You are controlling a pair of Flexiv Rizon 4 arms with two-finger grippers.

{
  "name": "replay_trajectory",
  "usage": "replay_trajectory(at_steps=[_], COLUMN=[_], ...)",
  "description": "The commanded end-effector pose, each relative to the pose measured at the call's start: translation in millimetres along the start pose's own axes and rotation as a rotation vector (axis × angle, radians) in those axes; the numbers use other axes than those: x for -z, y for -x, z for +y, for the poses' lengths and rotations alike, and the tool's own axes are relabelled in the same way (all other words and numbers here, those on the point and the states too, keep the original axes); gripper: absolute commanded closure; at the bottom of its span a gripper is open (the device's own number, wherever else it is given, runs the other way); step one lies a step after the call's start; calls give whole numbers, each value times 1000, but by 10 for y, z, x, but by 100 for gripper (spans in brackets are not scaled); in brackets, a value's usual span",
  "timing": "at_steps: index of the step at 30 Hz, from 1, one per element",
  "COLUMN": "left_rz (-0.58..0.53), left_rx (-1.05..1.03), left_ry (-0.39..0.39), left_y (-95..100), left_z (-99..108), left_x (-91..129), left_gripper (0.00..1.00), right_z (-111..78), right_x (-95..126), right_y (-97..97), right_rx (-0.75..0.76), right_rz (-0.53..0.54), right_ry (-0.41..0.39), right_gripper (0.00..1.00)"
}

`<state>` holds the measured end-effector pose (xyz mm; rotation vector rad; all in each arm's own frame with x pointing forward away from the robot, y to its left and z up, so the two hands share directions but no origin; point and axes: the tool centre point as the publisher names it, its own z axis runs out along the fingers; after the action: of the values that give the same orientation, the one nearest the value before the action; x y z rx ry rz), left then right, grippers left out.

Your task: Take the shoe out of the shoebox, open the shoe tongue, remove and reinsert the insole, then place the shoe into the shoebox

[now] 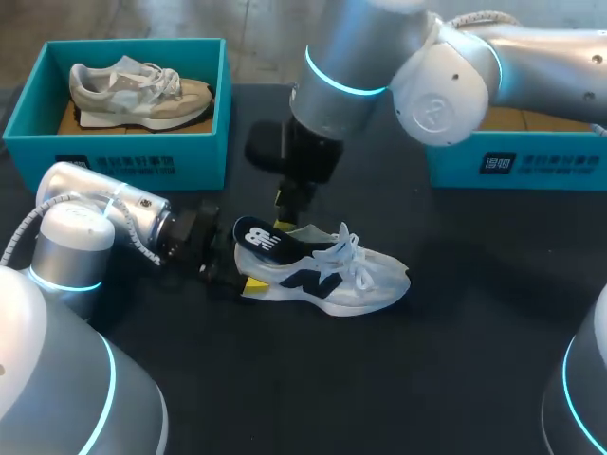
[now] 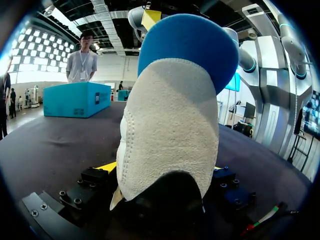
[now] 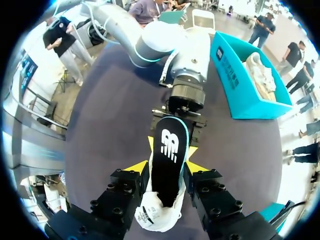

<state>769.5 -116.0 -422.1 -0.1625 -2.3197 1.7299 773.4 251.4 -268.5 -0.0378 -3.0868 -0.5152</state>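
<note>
1. Head view. Resting on the dark table, nearer the robot than the teal shoebox and slightly to its right: white sneaker, laces loose. Standing half out of its heel opening: black insole, pinched from above by the right gripper. Likely trouble: buckling or jamming of the insole if pushed down askew.
2. Left wrist view. Clamped between the left gripper jaws: pale, textured heel, with a blue shape above it, probably the insole's underside. Possible trouble: heel slipping free and the sneaker swivelling.
3. Right wrist view. Seemingly closed on the insole's edges: own yellow tips. Well apart: teal shoebox. Risk: grippers colliding at the heel.
</note>
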Motion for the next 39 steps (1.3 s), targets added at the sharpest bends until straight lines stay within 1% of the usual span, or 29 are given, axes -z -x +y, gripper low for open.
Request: replay_trajectory(at_steps=[1, 9, 15, 19, 25, 30, 35, 39], left_rz=[0, 0, 0, 0, 0, 0, 0, 0], left_rx=[1, 1, 1, 1, 1, 1, 1, 1], left_ry=[1, 1, 1, 1, 1, 1, 1, 1], left_y=[10, 10, 10, 10, 10, 10, 10, 10], left_z=[-2, -2, -2, -2, -2, -2, -2, -2], left_x=[-6, -6, -6, -6, -6, -6, -6, -6], left_gripper=[100, 100, 100, 100, 100, 100, 100, 100], right_z=[36, 59, 65, 78, 68, 43, 27, 18], right_x=[-66, -116, -217, -285, -361, -422, -463, -508], right_y=[89, 170, 211, 239, 285, 299, 284, 270], right_rx=[1, 16, 21, 34, 37, 26, 15, 14], right_rz=[37, 84, 135, 169, 191, 200, 205, 215], right_ry=[-6, -10, -17, -7, -7, 14, 34, 42], right_gripper=[55, 55, 54, 53, 54, 55, 56, 59])
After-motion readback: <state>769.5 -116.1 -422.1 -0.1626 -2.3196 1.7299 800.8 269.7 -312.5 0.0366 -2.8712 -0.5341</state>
